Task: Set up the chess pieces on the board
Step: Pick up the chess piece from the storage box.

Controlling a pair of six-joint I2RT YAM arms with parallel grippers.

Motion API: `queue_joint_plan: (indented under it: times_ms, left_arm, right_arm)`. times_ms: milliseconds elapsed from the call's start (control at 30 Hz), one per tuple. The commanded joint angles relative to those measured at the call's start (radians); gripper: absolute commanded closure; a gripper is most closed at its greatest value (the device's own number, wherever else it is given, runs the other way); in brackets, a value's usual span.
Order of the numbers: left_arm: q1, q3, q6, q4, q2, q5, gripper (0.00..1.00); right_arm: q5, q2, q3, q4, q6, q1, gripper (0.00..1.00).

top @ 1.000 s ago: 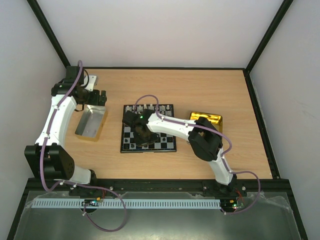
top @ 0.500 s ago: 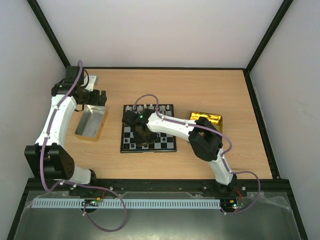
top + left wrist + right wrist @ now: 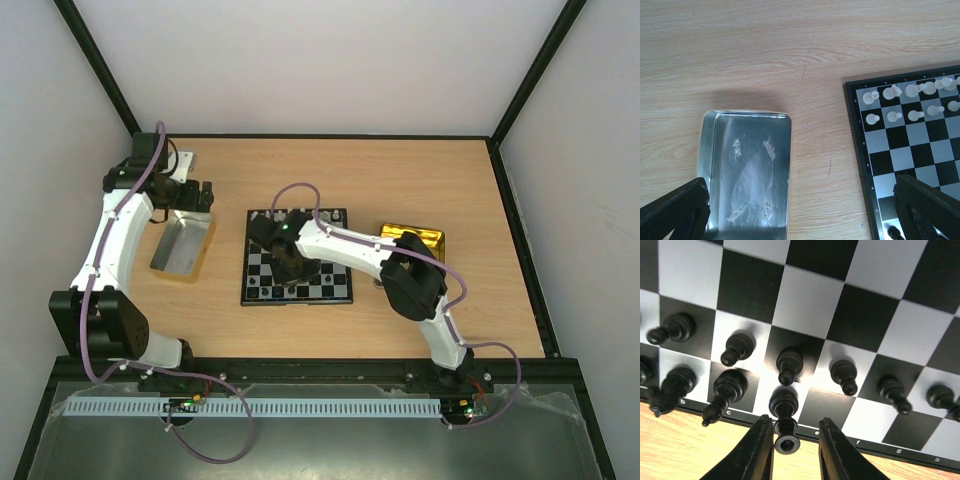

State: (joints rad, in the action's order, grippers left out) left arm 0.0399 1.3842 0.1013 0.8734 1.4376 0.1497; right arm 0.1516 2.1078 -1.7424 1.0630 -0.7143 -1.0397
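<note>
Hovering with the right tool (image 3: 796, 424) low over the near rim of the small flat checkerboard (image 3: 805, 300) of black and pale grey squares. Straddles a tall black chess piece (image 3: 784, 427) standing on a back-rank square, with a sliver of board showing toward the right finger. Reads therefore as slightly spread around it, not pinching. Looks like a release after seating the piece, judged from that gap alone. Sits directly behind a row of small black pawns (image 3: 789, 365), one to a square, matching the usual layout of pawns in front and taller pieces at the rim. Shows two more black back-rank pieces (image 3: 725, 390) to the left, seemingly leaning over the rim. Cannot tell whether truly tilted or only skewed by the steep view.

Holds the left tool (image 3: 799, 200) spread wide and empty above the shallow silver-grey metal tray (image 3: 747, 150), set on the pale wooden counter (image 3: 790, 45) near the board's left edge, not touching it. Shows no pieces in the visible part of that tray, so probably parked there out of the way. Finds the white chess pieces (image 3: 914, 116) lined up in two rows along the far edge, well apart from the black side. Places the shiny gold rectangular tray (image 3: 415, 238) near the board's right edge; cannot make out its contents. Judges the setup close to complete, though with part of the black back rank unseen.
</note>
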Motion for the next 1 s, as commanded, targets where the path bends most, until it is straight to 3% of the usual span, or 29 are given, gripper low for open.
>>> queue_joint_plan:
  times_ms: [0, 367, 700, 967]
  left_arm:
    - [0.006, -0.012, -0.001, 0.007, -0.021, 0.009, 0.00]
    - [0.006, -0.008, 0.000, 0.009, -0.016, 0.013, 0.00]
    - [0.006, -0.006, 0.003, 0.007, -0.001, 0.013, 0.01]
    - [0.006, 0.003, 0.002, 0.009, 0.013, 0.013, 0.00]
  right_arm:
    - [-0.031, -0.072, -0.069, 0.069, 0.020, 0.043, 0.76]
    - [-0.051, -0.174, -0.044, 0.094, 0.045, 0.178, 0.76]
    - [-0.130, -0.362, 0.240, 0.032, 0.066, 0.526, 0.76]
    - [-0.109, -0.390, 0.351, -0.044, 0.087, 0.693, 0.76]
